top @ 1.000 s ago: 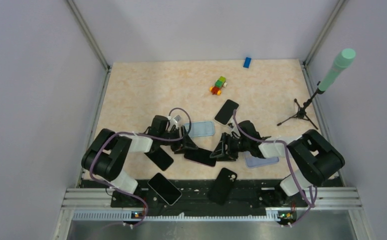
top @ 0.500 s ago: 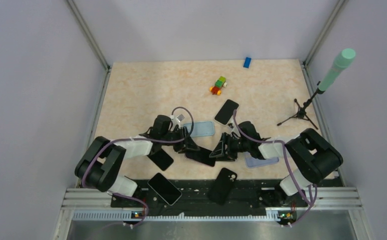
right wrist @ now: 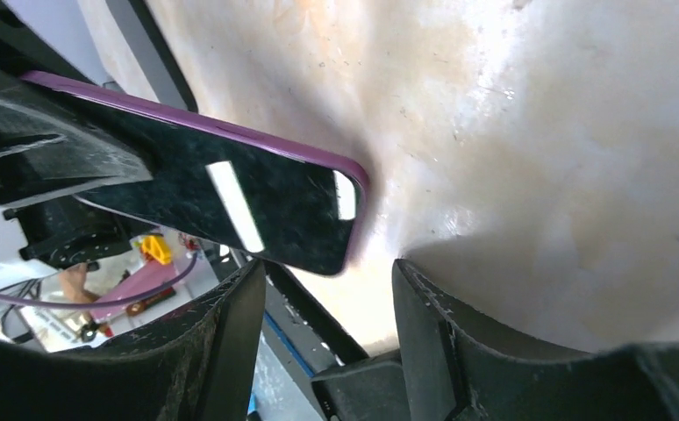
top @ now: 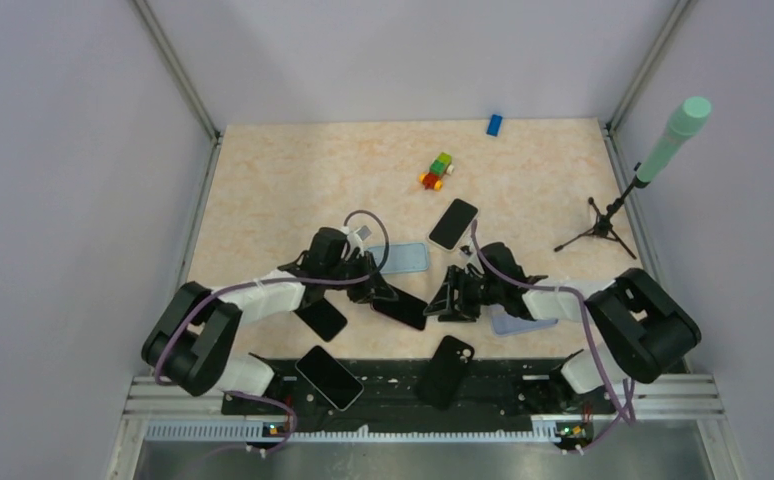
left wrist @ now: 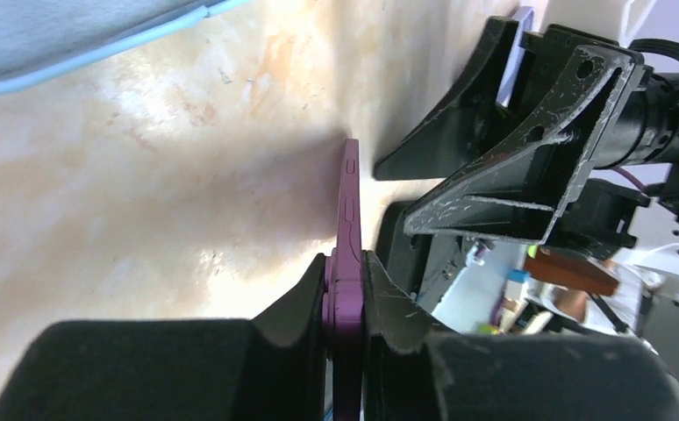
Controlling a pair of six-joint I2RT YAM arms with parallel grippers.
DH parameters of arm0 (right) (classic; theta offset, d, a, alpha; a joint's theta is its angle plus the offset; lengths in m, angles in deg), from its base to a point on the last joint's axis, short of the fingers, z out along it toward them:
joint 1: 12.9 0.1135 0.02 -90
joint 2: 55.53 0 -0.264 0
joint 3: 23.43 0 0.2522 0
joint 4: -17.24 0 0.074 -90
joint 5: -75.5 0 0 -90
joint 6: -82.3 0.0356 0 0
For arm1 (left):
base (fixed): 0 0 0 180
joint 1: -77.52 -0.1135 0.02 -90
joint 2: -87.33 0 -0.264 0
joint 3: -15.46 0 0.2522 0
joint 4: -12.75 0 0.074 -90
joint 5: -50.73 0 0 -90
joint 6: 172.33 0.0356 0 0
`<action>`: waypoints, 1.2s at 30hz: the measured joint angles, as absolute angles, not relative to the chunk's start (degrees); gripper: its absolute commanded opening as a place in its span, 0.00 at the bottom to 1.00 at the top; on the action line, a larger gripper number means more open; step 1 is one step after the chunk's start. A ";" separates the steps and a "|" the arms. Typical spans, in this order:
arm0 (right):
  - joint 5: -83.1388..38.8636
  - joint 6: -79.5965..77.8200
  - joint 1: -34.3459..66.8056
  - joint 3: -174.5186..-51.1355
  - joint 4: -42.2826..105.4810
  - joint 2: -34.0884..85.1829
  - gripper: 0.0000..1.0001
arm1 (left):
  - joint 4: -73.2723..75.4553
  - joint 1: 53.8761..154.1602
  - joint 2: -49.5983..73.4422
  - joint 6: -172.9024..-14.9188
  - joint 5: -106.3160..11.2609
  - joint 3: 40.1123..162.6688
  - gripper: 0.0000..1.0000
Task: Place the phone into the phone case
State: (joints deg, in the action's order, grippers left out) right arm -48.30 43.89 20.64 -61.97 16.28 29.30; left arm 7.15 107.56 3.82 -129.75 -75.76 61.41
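Table (top: 283,180) is a blotchy peach-beige marble pattern. The phone (right wrist: 231,193) has a glossy black screen and a purple rim, and the purple really pops edge-on. The left tool (left wrist: 345,263) and right tool (right wrist: 327,272) are both scuffed matte black. 1 light blue case (top: 403,258), 1 pale lavender case (top: 523,323). The toy block cluster (top: 437,170) is green, yellow, red and orange, and the lone block (top: 494,124) is blue. Mic (top: 681,125) is mint green on a black tripod (top: 598,232). Arm cables (top: 366,213) are purple.
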 measured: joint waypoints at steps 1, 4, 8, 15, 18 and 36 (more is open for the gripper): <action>-47.62 43.23 20.60 -62.06 17.64 28.41 0.55 | 5.56 107.67 5.53 -129.12 -74.29 61.45 0.00; -45.37 40.83 20.23 -62.49 22.73 25.15 0.55 | 0.31 107.67 11.19 -127.32 -69.66 61.47 0.00; -43.36 38.10 18.72 -63.37 28.02 18.92 0.59 | -5.72 107.56 19.95 -125.62 -64.04 61.47 0.00; -44.36 35.54 16.56 -63.96 30.93 8.56 0.66 | -5.11 107.56 32.11 -126.23 -62.47 60.53 0.00; -46.66 35.91 16.56 -63.96 29.94 6.35 0.66 | -0.35 107.56 34.88 -128.59 -64.74 58.46 0.00; -62.18 50.14 16.53 -63.41 4.11 5.76 0.45 | 27.48 107.56 36.54 -142.25 -77.11 52.05 0.00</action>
